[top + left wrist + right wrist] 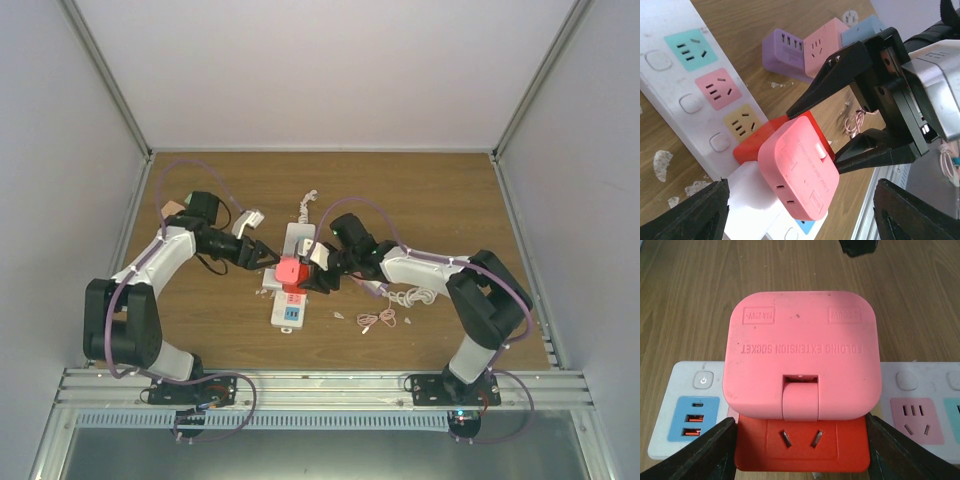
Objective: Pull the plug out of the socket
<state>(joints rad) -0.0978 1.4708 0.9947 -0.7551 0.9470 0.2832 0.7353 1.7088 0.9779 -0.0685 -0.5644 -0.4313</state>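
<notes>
Wooden table (450,200), centre: pink plug (800,355), likely stiff, light, in power strip (290,315); right gripper (801,450) straddling its flat sides, contact unclear; left gripper (266,256) wide, empty.

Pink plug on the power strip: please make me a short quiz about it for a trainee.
1. True or false: the pink plug lies on the bare wood, away from the power strip.
2. The right pincer has its fingers: A) over bare wood, far from the plug; B) on both sides of the plug.
3. Fill in: the panel with USB ports is coloured ___.
Key: 1 false; 2 B; 3 blue.
</notes>
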